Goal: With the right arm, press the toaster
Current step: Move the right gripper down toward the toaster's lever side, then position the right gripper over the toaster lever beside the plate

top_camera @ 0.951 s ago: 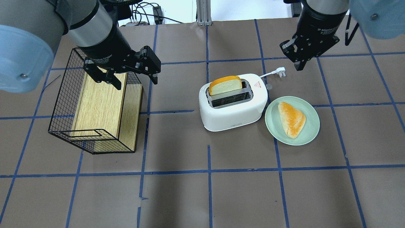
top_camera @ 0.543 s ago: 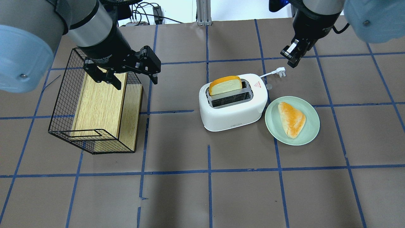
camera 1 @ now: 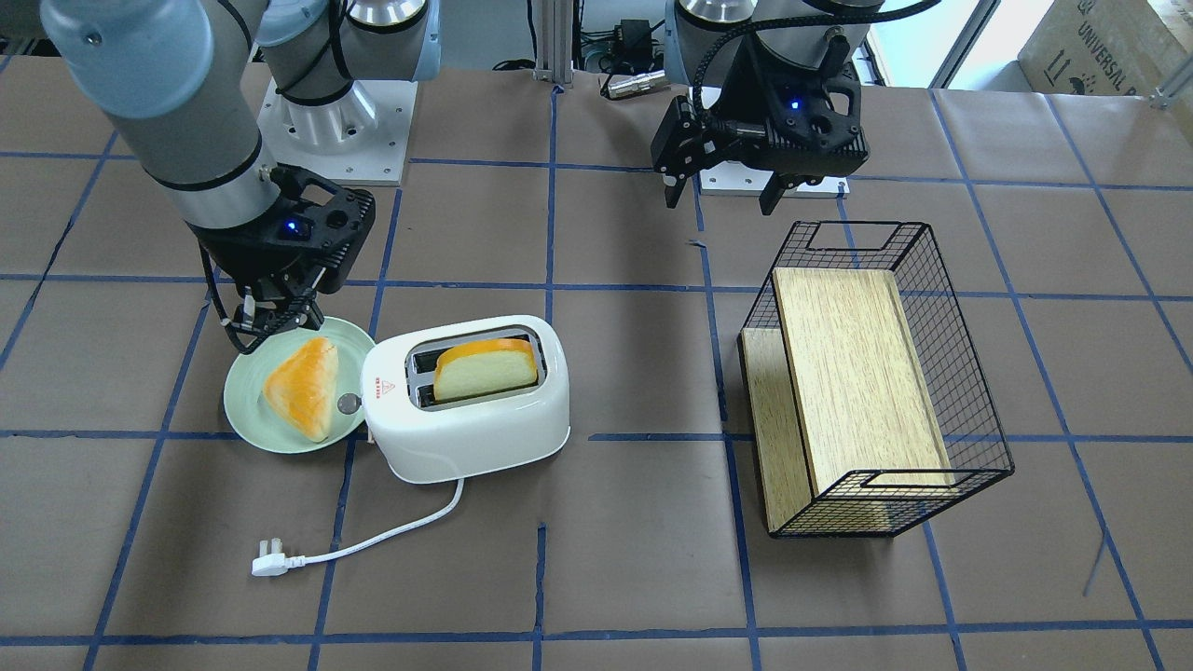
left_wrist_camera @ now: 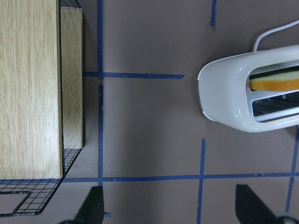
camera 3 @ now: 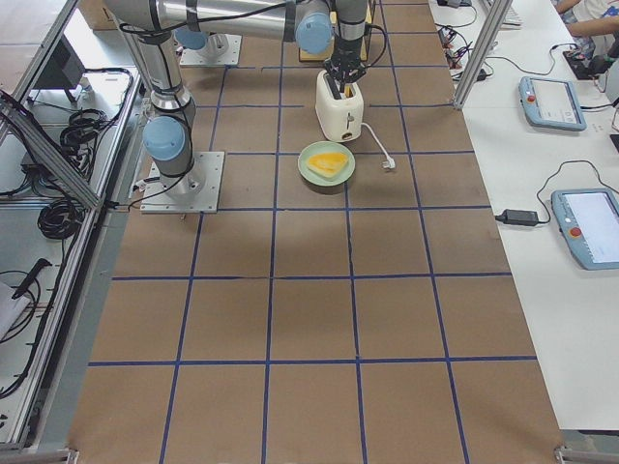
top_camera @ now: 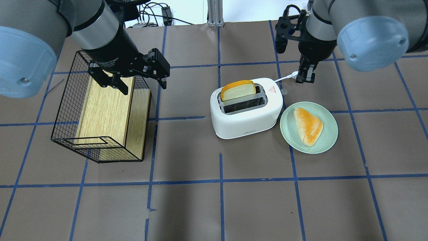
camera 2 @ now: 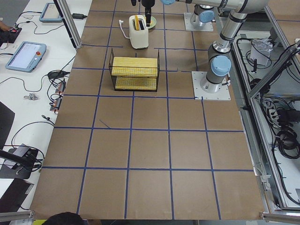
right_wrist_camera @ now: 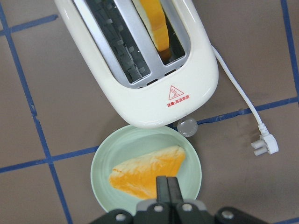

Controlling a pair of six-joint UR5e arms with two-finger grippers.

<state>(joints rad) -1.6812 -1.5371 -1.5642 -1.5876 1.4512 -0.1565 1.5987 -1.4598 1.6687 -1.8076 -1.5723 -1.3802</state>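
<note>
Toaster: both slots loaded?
No, the toaster holds just one slice; its other slot is empty.

Bright, even light falls from above on the worktop (top_camera: 254, 201), and colours read true. Shadows are soft: broad dim bands lie at 6 o'clock of the overhead view, and the toaster (top_camera: 245, 110) carries only a mild sheen. The background (top_camera: 247, 10) at 12 o'clock there is burnt out white. The pale-blue joint caps (top_camera: 20, 63) at 9 and 2 o'clock look slightly soft. In the left wrist view, 2 dark blurred shapes (left_wrist_camera: 93, 205) sit at 7 and 5 o'clock. In both side views the tape lines (camera 2: 131, 129) converge, wide-angle.
</note>
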